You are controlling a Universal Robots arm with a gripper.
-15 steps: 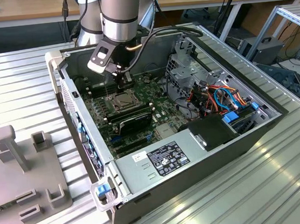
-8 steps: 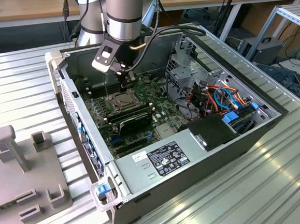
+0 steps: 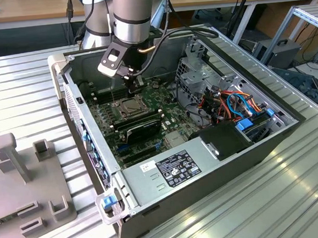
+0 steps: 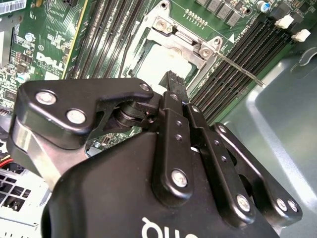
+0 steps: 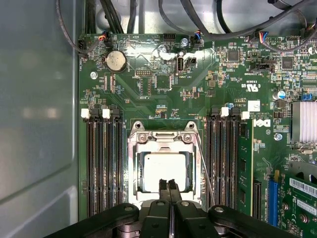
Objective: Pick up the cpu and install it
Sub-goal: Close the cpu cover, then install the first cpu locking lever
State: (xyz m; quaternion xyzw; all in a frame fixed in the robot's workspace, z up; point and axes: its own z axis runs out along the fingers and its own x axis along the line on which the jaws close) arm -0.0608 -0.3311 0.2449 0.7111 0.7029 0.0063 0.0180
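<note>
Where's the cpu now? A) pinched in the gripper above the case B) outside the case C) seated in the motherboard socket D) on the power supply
C: in the first wrist view the cpu lies flat inside the socket frame, the shut gripper poised over one edge.

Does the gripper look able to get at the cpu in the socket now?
Probably yes: the shut gripper hangs just over the cpu, whose metal top lies bare, and nothing stands between them.
</note>
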